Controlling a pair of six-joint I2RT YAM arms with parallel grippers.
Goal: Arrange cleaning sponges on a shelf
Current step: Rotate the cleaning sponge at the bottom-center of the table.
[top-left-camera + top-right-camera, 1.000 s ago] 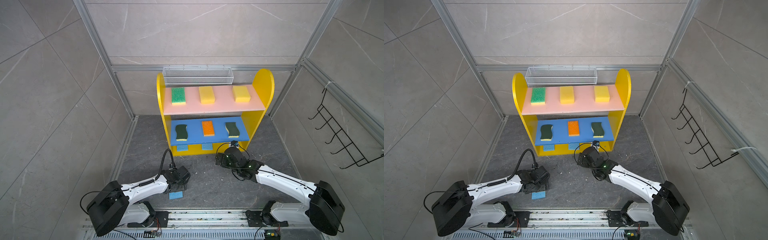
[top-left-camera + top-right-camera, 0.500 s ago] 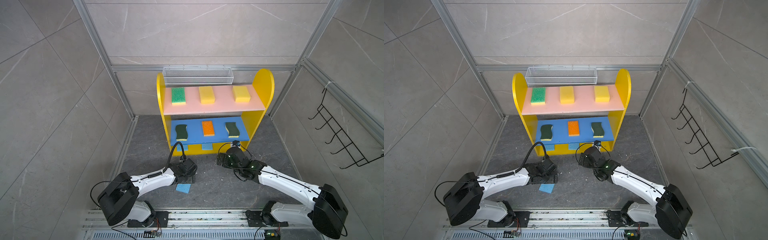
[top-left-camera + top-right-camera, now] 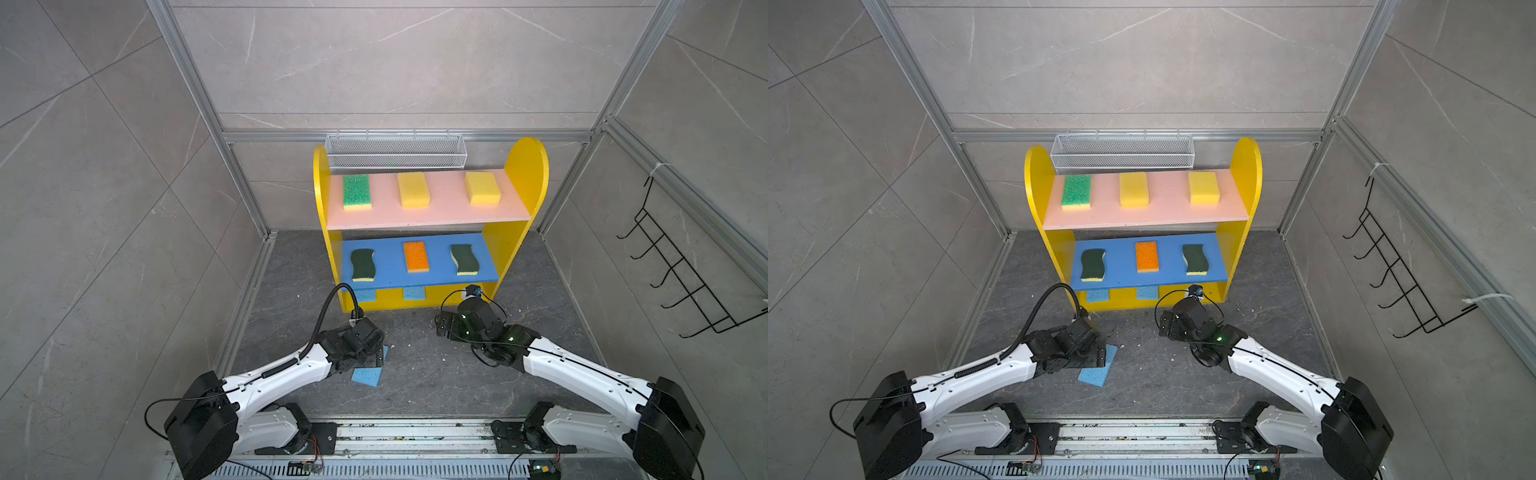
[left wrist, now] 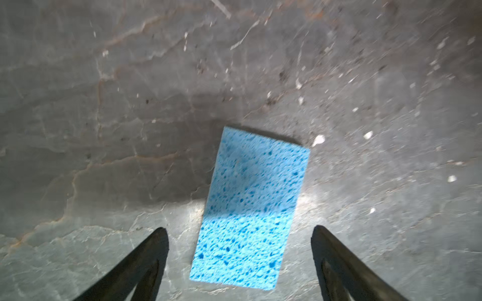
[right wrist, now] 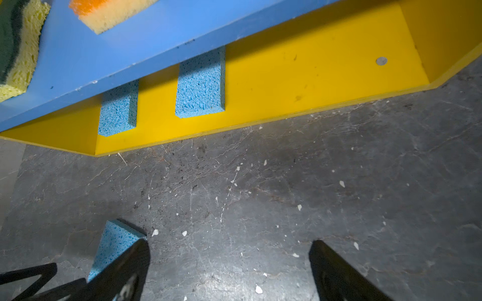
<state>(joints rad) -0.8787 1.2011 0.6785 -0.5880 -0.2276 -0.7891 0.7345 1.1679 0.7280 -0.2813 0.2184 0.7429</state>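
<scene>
Left gripper (image 4: 239, 228) spread apart, thin light-blue rectangular sponge (image 4: 254, 206) lying on the floor below its jaws; right gripper (image 5: 230, 241) apart, empty.

Bare yellow base (image 5: 313, 78) beside two blue sponges (image 5: 199, 86), blue board (image 5: 130, 52) overhanging it, open floor (image 5: 260, 195) in front

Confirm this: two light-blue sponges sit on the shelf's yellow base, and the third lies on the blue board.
Wrong: the third light-blue sponge lies on the floor under the open left hand, as the left wrist view shows. The other two sponges do sit on the yellow base.
</scene>
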